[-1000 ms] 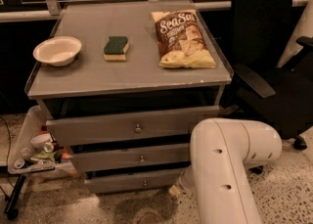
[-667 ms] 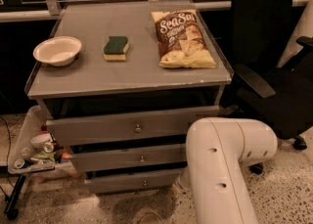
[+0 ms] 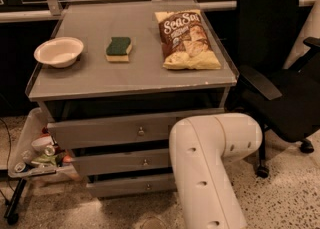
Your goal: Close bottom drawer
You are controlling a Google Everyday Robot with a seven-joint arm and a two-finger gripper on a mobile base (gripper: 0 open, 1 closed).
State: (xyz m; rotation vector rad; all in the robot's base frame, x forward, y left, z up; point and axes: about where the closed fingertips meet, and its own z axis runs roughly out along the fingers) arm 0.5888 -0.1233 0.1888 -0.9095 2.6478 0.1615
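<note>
The grey cabinet has three drawers. The bottom drawer is the lowest, with a plain flat front and a small round knob. Its front stands close under the middle drawer, with a thin dark gap above it. My white arm rises from the lower edge and covers the right ends of all three drawer fronts. My gripper is not in view; it is either behind the arm or out of the picture.
On the cabinet top lie a white bowl, a green-and-yellow sponge and a chip bag. A black office chair stands close on the right. A tray of clutter on a stand sits at the left.
My arm has shifted a little to the left, covering more of the drawer fronts. The drawers and the things on top look unmoved.
</note>
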